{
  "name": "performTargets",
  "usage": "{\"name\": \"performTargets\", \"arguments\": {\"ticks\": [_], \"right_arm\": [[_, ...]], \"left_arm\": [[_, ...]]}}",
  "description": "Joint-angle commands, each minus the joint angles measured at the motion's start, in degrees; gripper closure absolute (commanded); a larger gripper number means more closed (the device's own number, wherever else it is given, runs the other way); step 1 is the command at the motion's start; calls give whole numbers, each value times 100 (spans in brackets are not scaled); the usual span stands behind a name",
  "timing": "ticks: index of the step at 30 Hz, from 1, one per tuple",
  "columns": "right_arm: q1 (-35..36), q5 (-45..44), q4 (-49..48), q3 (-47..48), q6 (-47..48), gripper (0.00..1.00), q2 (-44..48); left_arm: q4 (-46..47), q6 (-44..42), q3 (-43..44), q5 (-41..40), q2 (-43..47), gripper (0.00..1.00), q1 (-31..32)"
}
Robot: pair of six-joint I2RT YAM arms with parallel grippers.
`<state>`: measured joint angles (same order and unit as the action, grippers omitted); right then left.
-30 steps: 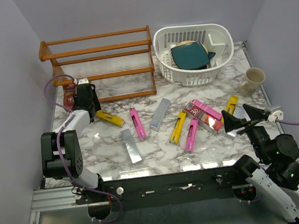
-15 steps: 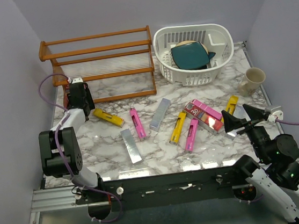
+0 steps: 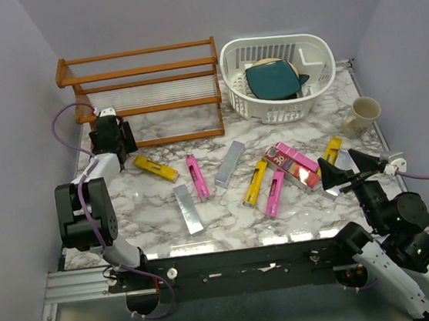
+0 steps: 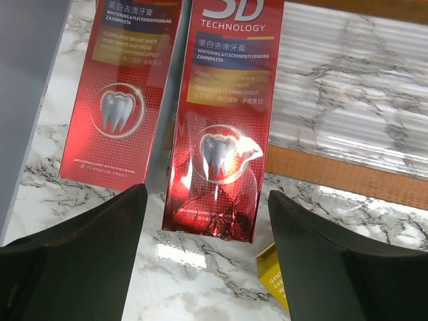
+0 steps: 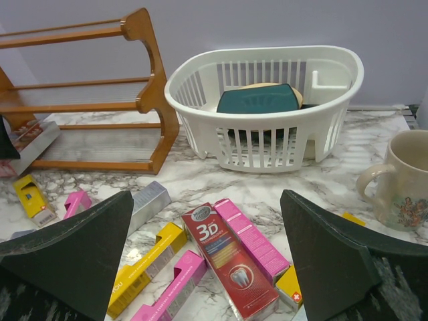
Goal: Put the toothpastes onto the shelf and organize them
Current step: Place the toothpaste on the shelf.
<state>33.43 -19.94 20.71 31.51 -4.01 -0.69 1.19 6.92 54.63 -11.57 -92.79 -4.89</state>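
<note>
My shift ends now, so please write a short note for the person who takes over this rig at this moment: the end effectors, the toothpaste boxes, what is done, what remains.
Left end effector: open, one finger on each side of the near end of a red box, not gripping it. A second red box lies beside it, at the left end of the shelf.
Right end effector: open, empty, above the near right of the table.
Done: two red boxes on the lower tier.
To do: about nine boxes lie loose on the table.
</note>
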Motion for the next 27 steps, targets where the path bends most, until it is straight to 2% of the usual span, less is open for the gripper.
{"name": "performTargets", "arguments": {"ticks": [1,7,13,18,27], "right_arm": [[50,-53,100,119,32,0,1660],[50,-53,109,128,14,0,1660],[50,-45,109,128,23,0,1651],[50,-62,109,119,32,0,1651],[50,-62,117,128,23,0,1651]], "left_arm": [[-92,274,91,-248,288,12,-30],[-970,1012,135,-731,745,14,145],[-1867,1496,329,-1268,710,21,778],[-1894,1505,329,-1330,561,26,1200],[-1772,1304,390,-1461,-89,30,1350]]}}
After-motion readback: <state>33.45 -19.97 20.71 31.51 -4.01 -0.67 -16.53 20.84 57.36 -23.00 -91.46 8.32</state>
